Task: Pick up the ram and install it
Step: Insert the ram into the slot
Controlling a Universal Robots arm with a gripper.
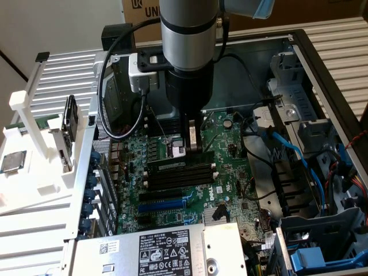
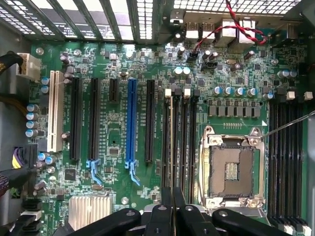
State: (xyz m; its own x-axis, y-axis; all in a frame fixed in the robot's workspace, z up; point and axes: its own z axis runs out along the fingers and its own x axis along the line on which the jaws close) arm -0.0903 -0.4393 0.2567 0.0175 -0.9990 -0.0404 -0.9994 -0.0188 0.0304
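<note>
1. The ram (image 2: 172, 142) shows to me only edge-on. It is a thin pale line along the black slot farthest from the socket (image 2: 231, 167). I cannot make out its green face, label or chips.
2. That line runs straight out from between my fingers (image 2: 167, 209), so the ram lies under my tool (image 2: 173, 192), in line with the slots (image 1: 179, 172). I cannot tell whether it hangs in my grip or rests in the slot.
3. My tool is clenched, with the fingers almost together.
4. My arm (image 1: 190, 34) stands upright and reaches straight down into the open case (image 1: 322, 75). The fingers point at the board.
5. The socket is just beside the slots on one side. The blue slot (image 2: 131, 123) is near on the other.
6. The blue cables (image 1: 299, 155) at the exterior view's right are well apart from my tool.
7. The power supply (image 1: 167, 250) sits in the foreground, past the blue slot.
8. A black cable (image 1: 109, 98) loops off my wrist toward the case wall at the exterior view's left.
9. A white rack (image 1: 34, 178) stands outside that wall and carries a chip (image 1: 12, 163).
</note>
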